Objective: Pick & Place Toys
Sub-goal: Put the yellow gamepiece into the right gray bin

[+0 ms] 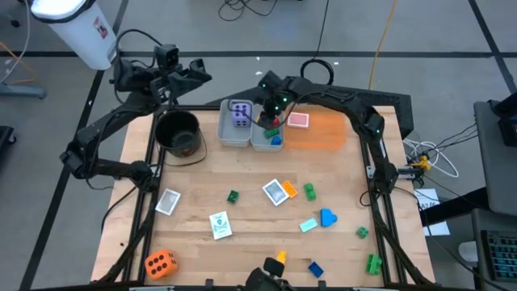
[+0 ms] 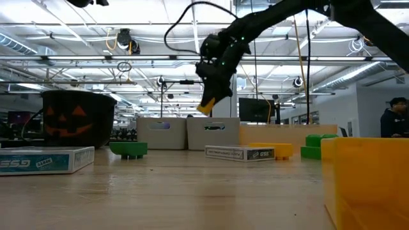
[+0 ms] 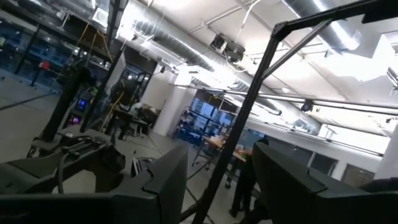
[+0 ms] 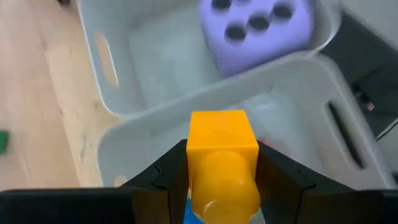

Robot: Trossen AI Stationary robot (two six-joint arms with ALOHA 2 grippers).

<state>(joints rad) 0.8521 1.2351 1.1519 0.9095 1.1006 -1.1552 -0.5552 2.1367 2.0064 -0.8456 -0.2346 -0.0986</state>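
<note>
Toys lie all over the wooden table (image 1: pixel 242 242). One yellow brick (image 4: pixel 222 158) sits pinched between the right gripper (image 4: pixel 222 177) fingers, directly above the right-hand grey bin (image 1: pixel 266 139), which seems to hold a red and a blue piece already. Its twin bin (image 1: pixel 234 129) alongside holds the purple die (image 1: pixel 241 114). Beside those two bins stand a black bucket (image 1: pixel 178 133) and a flat orange tray (image 1: pixel 327 133). An orange die (image 1: pixel 160 263) and four cards lie scattered about. The left gripper (image 3: pixel 217 180) waits off the table's far left corner, fingers spread, holding nothing.
</note>
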